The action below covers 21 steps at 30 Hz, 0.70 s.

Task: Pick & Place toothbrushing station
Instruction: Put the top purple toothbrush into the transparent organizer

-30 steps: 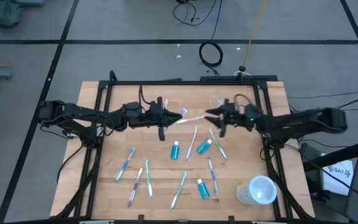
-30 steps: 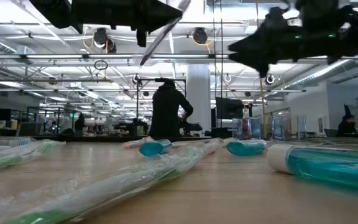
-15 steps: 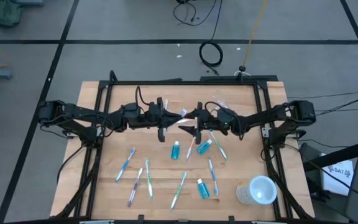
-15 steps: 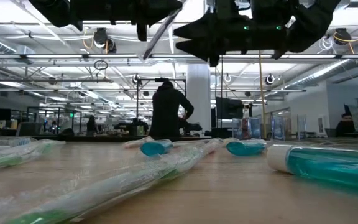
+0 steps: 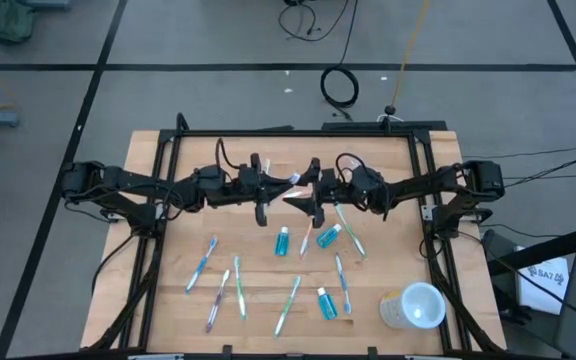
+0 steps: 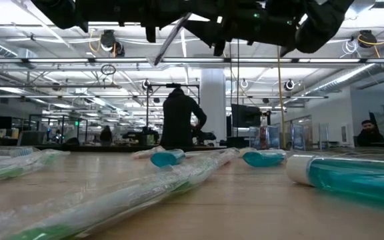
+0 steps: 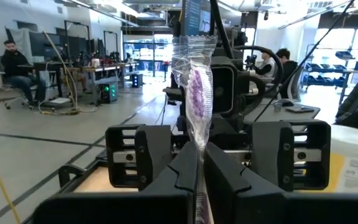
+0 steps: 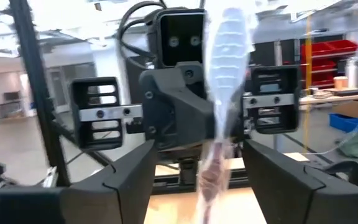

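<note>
Now close your wide right hand (image 8: 219, 177) gently on the wrapped toothbrush (image 7: 194, 102) before your left hand (image 7: 199, 171), holding it, lets go.

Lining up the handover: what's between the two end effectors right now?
Only the wrapped toothbrush. The left end effector is shut on it, and its head pokes between the right end effector's open fingers. Both wrist views show this.
</note>
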### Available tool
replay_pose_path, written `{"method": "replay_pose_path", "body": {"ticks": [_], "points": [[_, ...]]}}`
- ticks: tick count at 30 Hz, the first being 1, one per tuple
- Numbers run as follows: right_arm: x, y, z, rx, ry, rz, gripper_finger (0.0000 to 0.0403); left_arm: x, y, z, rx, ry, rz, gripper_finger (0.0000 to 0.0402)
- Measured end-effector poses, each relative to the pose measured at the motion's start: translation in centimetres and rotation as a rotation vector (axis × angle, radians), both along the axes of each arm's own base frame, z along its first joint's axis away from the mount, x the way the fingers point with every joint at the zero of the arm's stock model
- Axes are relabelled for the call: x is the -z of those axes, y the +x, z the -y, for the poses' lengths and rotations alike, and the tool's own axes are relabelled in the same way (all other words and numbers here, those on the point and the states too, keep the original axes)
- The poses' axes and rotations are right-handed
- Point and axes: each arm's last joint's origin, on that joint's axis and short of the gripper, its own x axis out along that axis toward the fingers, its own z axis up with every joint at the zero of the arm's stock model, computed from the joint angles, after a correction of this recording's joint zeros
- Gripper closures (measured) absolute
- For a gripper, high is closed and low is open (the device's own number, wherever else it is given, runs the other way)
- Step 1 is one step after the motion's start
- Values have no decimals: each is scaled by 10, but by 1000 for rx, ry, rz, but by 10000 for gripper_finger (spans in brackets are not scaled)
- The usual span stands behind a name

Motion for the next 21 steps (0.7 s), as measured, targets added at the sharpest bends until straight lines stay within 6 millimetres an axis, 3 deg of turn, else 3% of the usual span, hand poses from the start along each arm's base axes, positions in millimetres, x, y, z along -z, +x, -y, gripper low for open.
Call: {"method": "replay_pose_path", "body": {"ticks": [15, 21], "points": [[5, 2, 3, -15, 5, -61, 289, 2, 0, 2, 12, -14, -17, 397], [4, 1, 4, -11, 7, -56, 330, 2, 0, 4, 18, -13, -18, 369]]}}
